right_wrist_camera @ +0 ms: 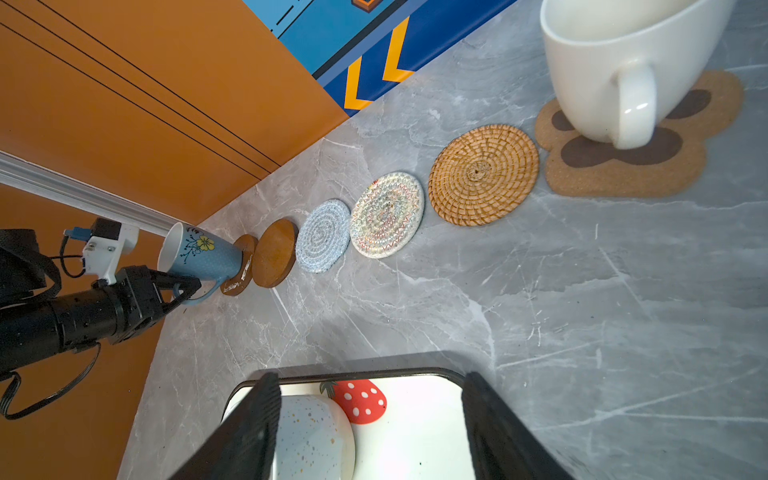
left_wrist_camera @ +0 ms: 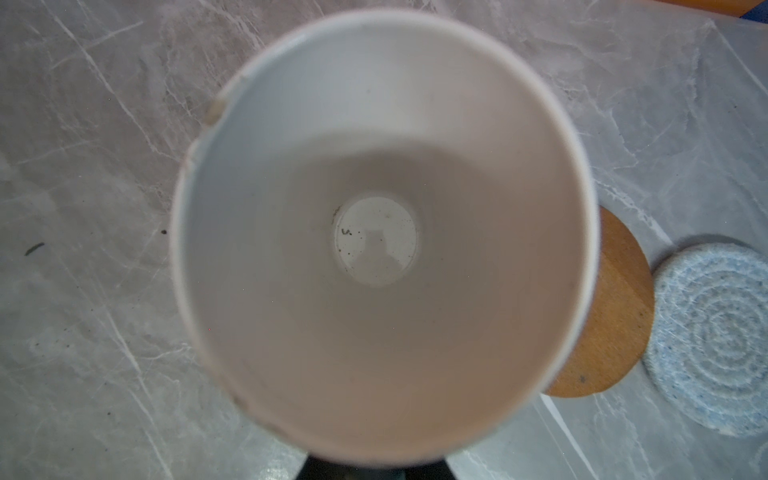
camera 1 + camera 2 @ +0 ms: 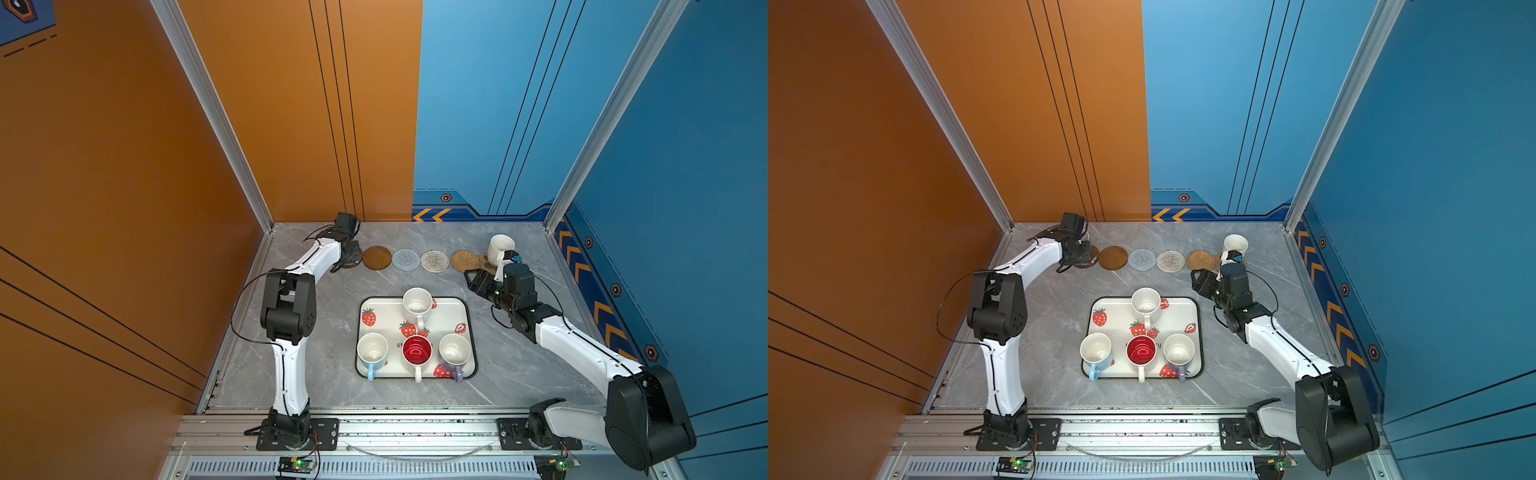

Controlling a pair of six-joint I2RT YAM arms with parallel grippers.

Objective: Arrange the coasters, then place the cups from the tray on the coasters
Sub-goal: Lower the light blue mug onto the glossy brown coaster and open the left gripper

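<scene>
Blue mug sits on the far-left brown disc, with the left gripper clamped on its handle. Next along are the second brown disc, grey round, cream round and tan round. White mug is on the paw-print coaster. Right gripper hangs spread wide, holding nothing, near the tray, which has four mugs on it.

- We find the tray on the table.
- In the tray: the far cup at its back edge; the near-left cup, near-middle cup and near-right cup along its front edge.
- Behind the tray, the row of coasters runs left to right.
- Behind-right of the tray, the right-end cup stands on the rightmost coaster.
- Behind-left of the tray, the left-end cup is at the leftmost coaster; contact we cannot judge.
</scene>
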